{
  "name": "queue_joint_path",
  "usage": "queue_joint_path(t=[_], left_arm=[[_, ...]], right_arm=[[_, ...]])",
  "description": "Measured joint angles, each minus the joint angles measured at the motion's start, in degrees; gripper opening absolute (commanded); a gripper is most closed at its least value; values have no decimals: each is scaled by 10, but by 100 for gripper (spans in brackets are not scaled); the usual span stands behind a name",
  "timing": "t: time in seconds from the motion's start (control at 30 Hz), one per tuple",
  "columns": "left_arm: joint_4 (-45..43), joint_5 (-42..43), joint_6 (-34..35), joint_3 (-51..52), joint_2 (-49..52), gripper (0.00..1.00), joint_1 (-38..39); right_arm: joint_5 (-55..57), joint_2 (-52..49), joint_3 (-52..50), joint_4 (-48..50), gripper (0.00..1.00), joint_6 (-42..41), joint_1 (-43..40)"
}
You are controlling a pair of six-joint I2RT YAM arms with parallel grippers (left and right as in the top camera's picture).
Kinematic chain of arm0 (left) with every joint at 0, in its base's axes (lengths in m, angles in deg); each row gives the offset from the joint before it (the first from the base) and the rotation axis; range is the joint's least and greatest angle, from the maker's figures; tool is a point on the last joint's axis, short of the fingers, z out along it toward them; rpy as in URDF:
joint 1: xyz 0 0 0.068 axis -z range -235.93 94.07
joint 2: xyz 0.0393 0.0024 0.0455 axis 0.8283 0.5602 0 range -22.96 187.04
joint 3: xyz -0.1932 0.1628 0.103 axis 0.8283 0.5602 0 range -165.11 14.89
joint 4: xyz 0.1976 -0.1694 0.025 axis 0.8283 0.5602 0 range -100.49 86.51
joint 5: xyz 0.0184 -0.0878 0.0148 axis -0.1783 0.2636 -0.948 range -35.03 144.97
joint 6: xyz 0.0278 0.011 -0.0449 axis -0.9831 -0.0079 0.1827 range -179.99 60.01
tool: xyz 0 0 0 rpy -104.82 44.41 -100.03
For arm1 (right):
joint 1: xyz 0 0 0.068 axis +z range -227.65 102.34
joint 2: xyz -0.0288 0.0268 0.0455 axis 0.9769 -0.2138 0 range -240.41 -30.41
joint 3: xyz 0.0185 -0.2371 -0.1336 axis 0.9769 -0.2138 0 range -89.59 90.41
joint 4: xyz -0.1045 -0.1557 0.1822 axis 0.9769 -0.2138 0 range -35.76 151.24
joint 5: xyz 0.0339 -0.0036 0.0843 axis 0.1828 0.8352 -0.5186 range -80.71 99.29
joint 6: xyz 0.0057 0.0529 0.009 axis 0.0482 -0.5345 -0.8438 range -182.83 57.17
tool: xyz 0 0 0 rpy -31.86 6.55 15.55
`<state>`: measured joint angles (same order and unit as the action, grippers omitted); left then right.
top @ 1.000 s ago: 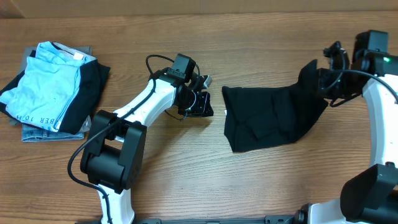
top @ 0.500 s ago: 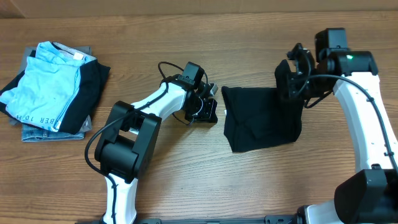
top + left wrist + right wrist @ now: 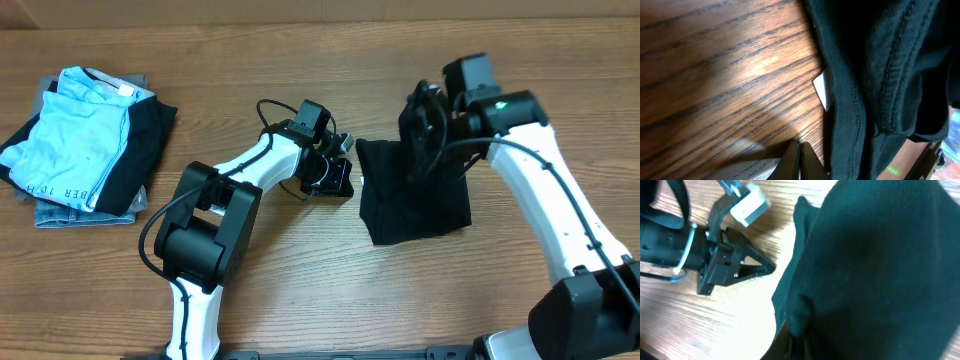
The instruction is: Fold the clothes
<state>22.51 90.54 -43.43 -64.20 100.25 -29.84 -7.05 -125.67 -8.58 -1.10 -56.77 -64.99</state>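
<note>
The clothes, a black T-shirt (image 3: pixel 415 205), lie partly folded on the wooden table right of centre. My right gripper (image 3: pixel 422 130) is shut on a bunch of the shirt's fabric and holds that part raised over the piece lying flat. In the right wrist view the black cloth (image 3: pixel 880 260) fills the right part of the frame and the right gripper (image 3: pixel 799 341) pinches a fold of it. My left gripper (image 3: pixel 342 180) rests shut and empty on the wood beside the shirt's left hem. Its left gripper tips (image 3: pixel 800 152) meet just left of the stitched edge (image 3: pixel 855 115), near a small white tag (image 3: pixel 822 89).
A stack of folded garments (image 3: pixel 85 140) sits at the far left, a light blue one with dark lettering on top of dark and denim-like pieces. The left arm (image 3: pixel 235 170) stretches across the table's middle.
My right gripper has carried the shirt's right side leftward over the rest of it. The left gripper has slid a little toward the shirt's edge and finished shutting.
</note>
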Motion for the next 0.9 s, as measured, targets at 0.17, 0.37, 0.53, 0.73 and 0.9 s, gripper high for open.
queue_joint_path(t=[0.17,0.37,0.53,0.73,0.9], left_arm=[[2,0,-2,0,0,4,0],[3,1,-2,0,0,4,0],[4,2,-5,0,0,4,0],[4,2,-6,0,1,4,-1],[4,3,-6,0,1,4,-2]], right_arm=[[-6,-3,-82,77,4,-5,2],[-33,-19,-126,131,4,-13,2],[-44,-38,-129,151,4,-14,2],[-61,-41,-129,158,4,-16,2],[-68,-41,-129,158,4,-16,2]])
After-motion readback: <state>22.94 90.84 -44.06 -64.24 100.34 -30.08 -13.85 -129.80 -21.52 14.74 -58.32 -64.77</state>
